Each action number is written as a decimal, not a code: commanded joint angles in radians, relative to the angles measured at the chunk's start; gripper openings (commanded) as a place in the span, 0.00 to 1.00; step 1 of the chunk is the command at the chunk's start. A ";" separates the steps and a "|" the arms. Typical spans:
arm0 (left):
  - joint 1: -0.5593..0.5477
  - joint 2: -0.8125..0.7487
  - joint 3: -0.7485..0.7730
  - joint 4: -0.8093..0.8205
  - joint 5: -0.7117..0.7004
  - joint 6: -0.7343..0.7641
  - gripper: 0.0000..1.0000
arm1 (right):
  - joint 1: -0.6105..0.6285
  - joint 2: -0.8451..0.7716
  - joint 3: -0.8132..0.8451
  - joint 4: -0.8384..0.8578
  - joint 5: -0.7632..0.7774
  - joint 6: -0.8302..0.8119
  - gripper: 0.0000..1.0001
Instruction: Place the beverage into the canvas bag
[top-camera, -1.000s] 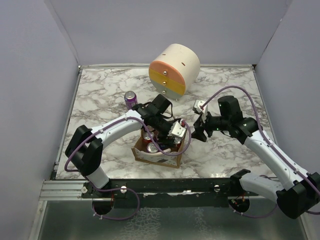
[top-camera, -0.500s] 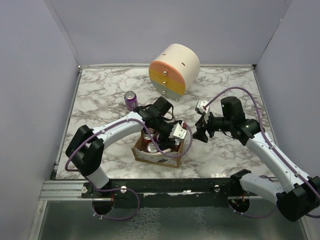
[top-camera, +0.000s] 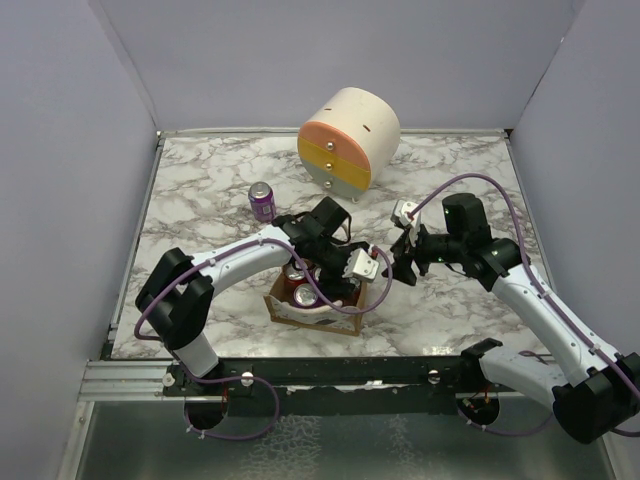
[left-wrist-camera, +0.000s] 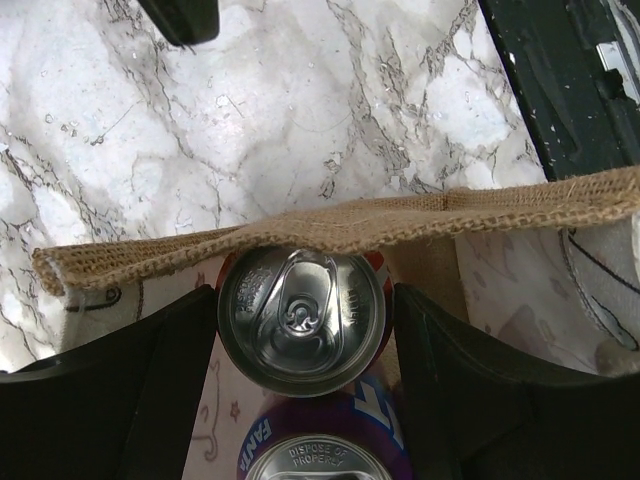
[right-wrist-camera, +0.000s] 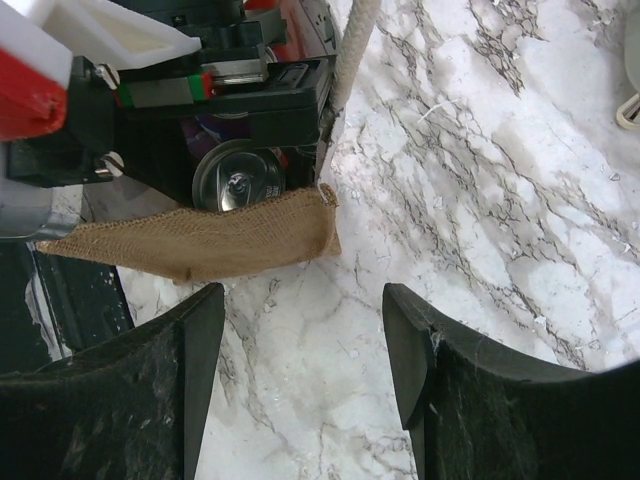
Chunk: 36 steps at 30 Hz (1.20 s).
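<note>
The tan canvas bag (top-camera: 300, 312) stands open on the marble table near the front edge. My left gripper (top-camera: 335, 280) reaches down into it and is open around a red can (left-wrist-camera: 302, 318), whose silver top sits just inside the bag's burlap rim (left-wrist-camera: 300, 235). A purple Fanta can (left-wrist-camera: 320, 450) stands in the bag right beside it. Other red cans (top-camera: 303, 294) show in the bag from above. My right gripper (top-camera: 396, 270) is open and empty, just right of the bag's corner (right-wrist-camera: 220, 245). A purple can (top-camera: 262, 200) stands on the table behind the bag.
A round cream cabinet (top-camera: 348, 138) with orange and yellow drawers stands at the back centre. The bag's whitish handle (right-wrist-camera: 352, 50) rises beside the left gripper's body. The two arms are close together over the bag's right side. Grey walls enclose the table.
My left gripper has moved slightly down, deeper into the bag, around the can. My right gripper has drawn back slightly from the bag's right edge.
</note>
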 joint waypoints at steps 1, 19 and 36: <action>-0.006 0.006 0.017 0.058 -0.073 -0.009 0.71 | -0.008 -0.007 -0.001 0.028 -0.033 -0.013 0.64; -0.012 -0.058 0.048 0.017 -0.074 -0.037 0.93 | -0.018 -0.008 -0.004 0.023 -0.043 -0.015 0.65; -0.014 -0.174 0.175 -0.170 -0.014 0.026 0.90 | -0.025 -0.005 0.001 0.021 -0.049 -0.016 0.65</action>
